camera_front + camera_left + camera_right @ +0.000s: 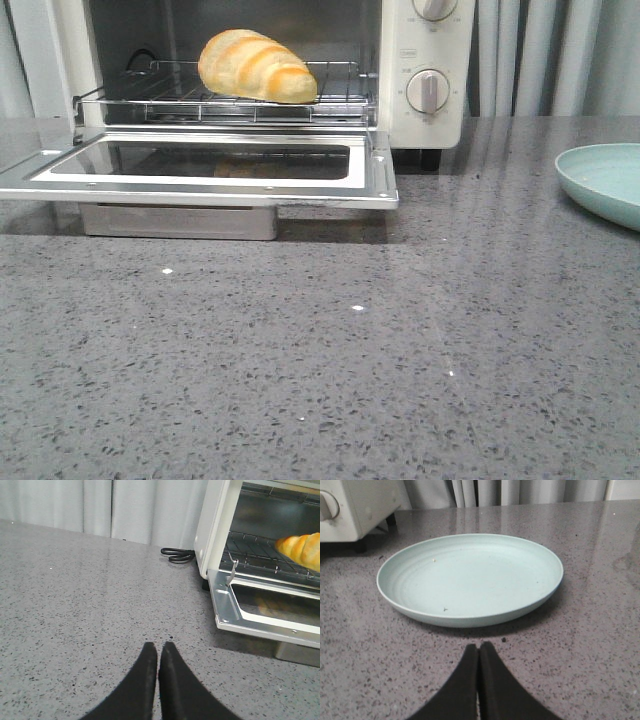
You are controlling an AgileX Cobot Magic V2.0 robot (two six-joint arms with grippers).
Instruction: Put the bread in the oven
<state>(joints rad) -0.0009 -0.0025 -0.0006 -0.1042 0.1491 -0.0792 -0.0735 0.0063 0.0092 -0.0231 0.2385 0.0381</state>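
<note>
The golden-yellow bread (pixel 257 66) with cream stripes lies on the wire rack (pixel 200 100) inside the cream-white oven (pixel 430 60). The glass-windowed door (pixel 200 165) hangs open, flat toward me. The bread's end (pixel 302 550) also shows on the rack in the left wrist view. My left gripper (pixel 158 647) is shut and empty over bare counter, left of the oven's door (pixel 260 610). My right gripper (pixel 479 647) is shut and empty just in front of an empty pale green plate (pixel 470 577). Neither gripper shows in the front view.
The pale green plate's edge (pixel 605 180) sits at the right of the grey speckled counter (pixel 350 360). A black cord (pixel 177 555) lies beside the oven's left side. Grey curtains (pixel 100 505) hang behind the counter. Two round knobs (pixel 428 90) are on the oven's right panel.
</note>
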